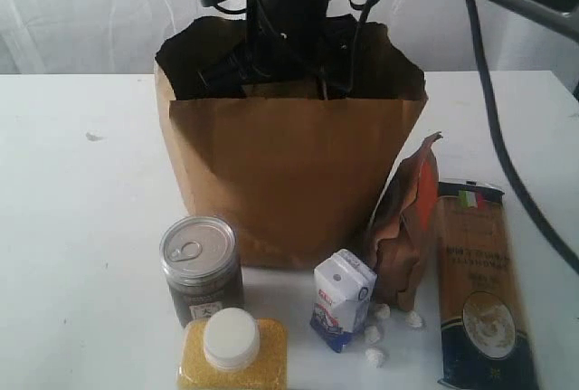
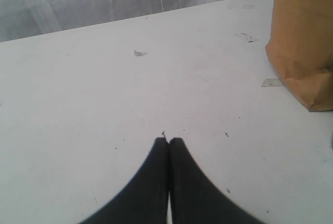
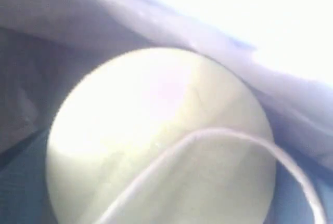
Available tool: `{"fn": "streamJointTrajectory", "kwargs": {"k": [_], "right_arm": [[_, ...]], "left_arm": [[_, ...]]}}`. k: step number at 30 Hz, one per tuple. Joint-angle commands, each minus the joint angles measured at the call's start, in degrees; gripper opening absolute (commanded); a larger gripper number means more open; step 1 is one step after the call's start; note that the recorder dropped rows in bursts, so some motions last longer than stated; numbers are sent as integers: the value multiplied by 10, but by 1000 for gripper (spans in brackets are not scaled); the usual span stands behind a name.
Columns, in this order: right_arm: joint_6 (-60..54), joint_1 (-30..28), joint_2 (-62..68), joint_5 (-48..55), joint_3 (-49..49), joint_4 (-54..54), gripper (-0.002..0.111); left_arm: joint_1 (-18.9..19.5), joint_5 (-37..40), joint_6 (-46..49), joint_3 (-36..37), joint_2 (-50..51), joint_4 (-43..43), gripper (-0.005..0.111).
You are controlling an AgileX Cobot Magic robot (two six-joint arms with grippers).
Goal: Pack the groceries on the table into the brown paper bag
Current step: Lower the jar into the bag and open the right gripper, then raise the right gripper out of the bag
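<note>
Likely the can (image 1: 201, 268) is heavy and slick, so we would grip its sides; left pincer (image 2: 169, 140) clenched empty; right pincer, in the bag (image 1: 289, 182), wide open.

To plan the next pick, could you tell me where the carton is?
In the exterior view the carton stands on the table in front of the bag, between the bottle on its left and the pouch on its right.
</note>
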Motion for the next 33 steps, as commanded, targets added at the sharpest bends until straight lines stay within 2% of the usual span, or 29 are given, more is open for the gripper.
{"fn": "streamJointTrajectory", "kwargs": {"k": [1,4,13,25,33], "right_arm": [[-9,-3,-20,-5,-1,-11,81],[-9,-3,-20,-5,-1,-15,82],[22,-2,-20,-5,-1,-1,100],[26,-2,-25,-5,-1,3,101],[26,-2,-76,-5,-1,13,101]], "left_arm": [[2,-2,-1,2,-3,0,0],[2,-2,-1,2,-3,0,0],[2,-2,-1,2,-3,0,0],[2,-2,-1,2,-3,0,0],[2,-2,-1,2,-3,0,0]]}}
